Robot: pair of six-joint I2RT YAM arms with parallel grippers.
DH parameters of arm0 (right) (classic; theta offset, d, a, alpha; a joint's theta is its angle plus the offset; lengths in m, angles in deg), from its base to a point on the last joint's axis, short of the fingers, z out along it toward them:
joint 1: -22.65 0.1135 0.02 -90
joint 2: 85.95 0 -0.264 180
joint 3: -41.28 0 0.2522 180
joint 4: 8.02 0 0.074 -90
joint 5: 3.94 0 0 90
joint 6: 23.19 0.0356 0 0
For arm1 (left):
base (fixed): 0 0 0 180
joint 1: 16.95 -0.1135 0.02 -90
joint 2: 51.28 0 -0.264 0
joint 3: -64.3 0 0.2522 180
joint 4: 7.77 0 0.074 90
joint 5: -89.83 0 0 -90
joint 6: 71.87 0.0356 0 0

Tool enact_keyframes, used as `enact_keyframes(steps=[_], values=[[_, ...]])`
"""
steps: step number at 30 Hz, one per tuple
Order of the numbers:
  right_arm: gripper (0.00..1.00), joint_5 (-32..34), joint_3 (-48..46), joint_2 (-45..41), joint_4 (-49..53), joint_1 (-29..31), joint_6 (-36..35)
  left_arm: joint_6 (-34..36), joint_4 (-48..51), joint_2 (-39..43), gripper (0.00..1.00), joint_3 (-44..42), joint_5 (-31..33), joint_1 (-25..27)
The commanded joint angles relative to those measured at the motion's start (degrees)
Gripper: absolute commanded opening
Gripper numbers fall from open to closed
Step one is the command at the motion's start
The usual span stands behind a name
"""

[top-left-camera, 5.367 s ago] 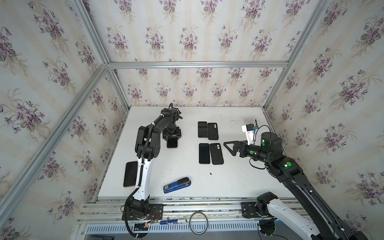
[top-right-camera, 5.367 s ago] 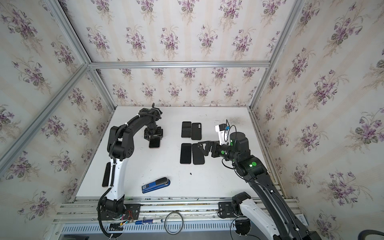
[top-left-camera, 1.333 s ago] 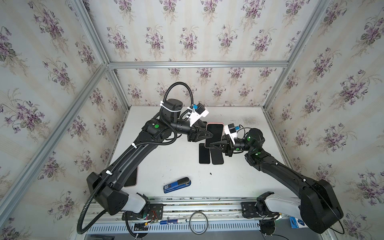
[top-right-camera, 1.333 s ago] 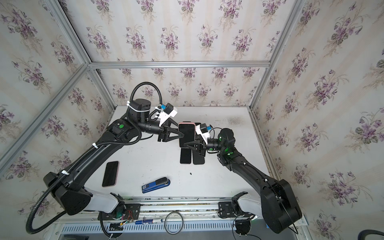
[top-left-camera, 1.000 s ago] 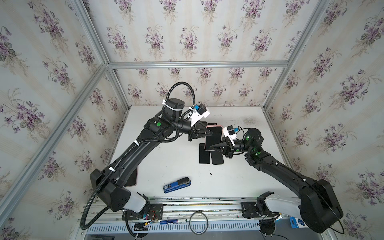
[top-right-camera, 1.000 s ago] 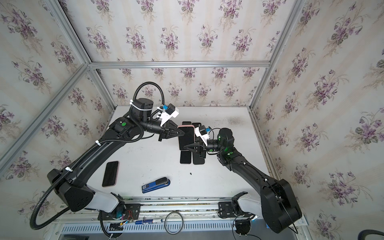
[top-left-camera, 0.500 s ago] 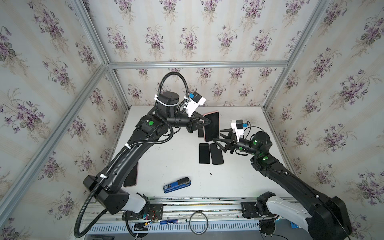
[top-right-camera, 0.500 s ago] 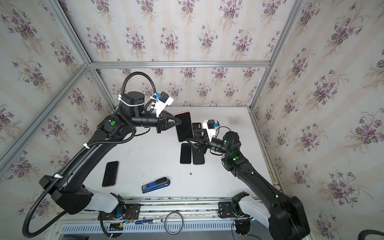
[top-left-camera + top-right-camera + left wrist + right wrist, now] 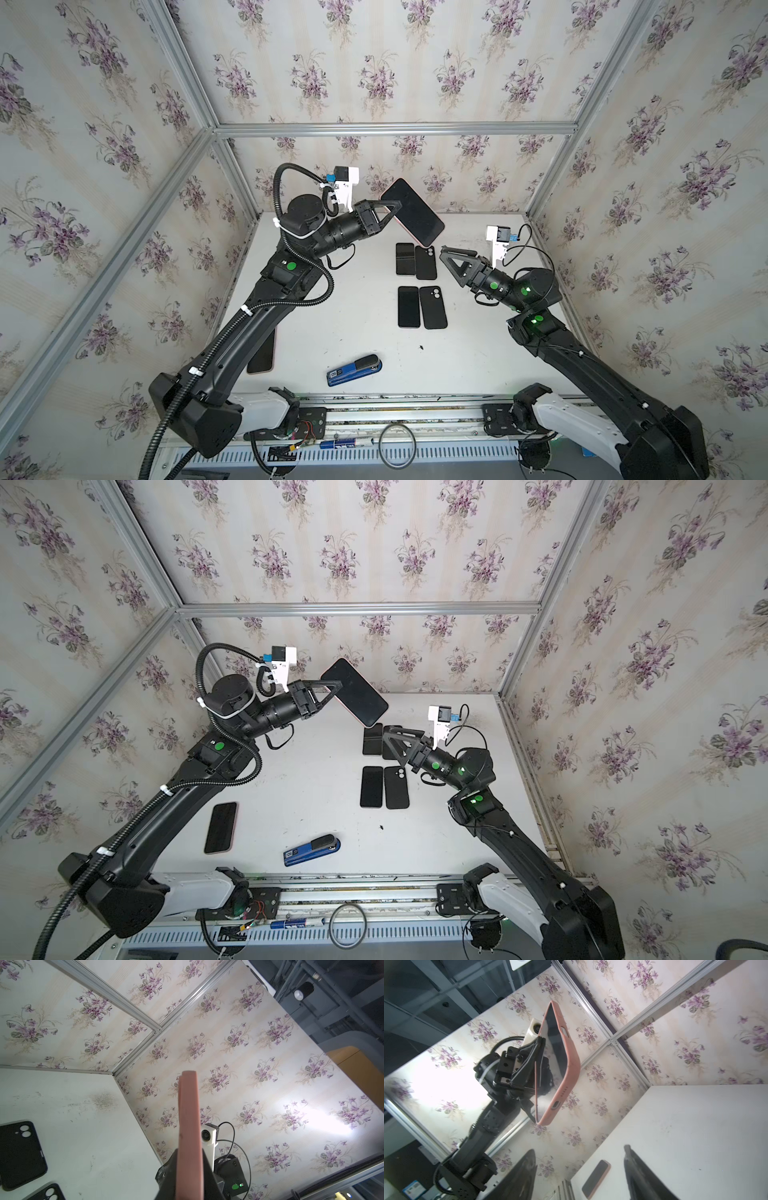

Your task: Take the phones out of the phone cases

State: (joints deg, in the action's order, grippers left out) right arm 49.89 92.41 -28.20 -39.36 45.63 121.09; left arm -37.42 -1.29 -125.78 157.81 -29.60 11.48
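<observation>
A phone (image 9: 411,212) with a dark screen sits in a salmon-pink phone case (image 9: 566,1059), held in the air over the back of the table. My left gripper (image 9: 392,208) is shut on its edge; the left wrist view shows the case (image 9: 189,1126) edge-on between the jaws. My right gripper (image 9: 449,262) hovers open and empty to the right of the phone and lower, pointing toward it. In the right wrist view both fingers (image 9: 527,1167) stand wide apart, well short of the phone. Both top views show the same, with the phone (image 9: 355,692) raised and tilted.
Two black phones (image 9: 405,258) (image 9: 408,306) lie mid-table, each beside an empty black case (image 9: 426,262) (image 9: 432,307). Another pink-cased phone (image 9: 221,827) lies front left, under the left arm. A blue stapler (image 9: 354,370) lies near the front edge. Wallpapered walls enclose three sides.
The left gripper has lifted the cased phone up and toward the back wall. The right gripper, shut at the phone's edge a second ago, has opened and drawn back to the right.
</observation>
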Motion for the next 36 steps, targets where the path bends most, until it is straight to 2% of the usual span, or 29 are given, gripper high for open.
enact_keyframes(steps=[1,6,22,36], values=[[0.67,-2.29,-0.02,2.24,-14.32,0.55,7.09,-6.71,-10.01,0.41,0.00,-0.97,-0.11,0.64],[0.62,-2.85,0.84,5.01,-18.85,1.73,8.56,-6.33,-10.54,0.76,0.00,-2.63,1.09,1.54],[0.39,-4.17,2.34,7.44,-21.49,3.47,9.22,-5.63,-12.03,0.50,0.00,-3.45,1.83,2.25],[0.25,-4.44,2.80,9.57,-24.47,3.81,10.72,-4.66,-12.90,0.71,0.00,-3.71,1.29,2.69]])
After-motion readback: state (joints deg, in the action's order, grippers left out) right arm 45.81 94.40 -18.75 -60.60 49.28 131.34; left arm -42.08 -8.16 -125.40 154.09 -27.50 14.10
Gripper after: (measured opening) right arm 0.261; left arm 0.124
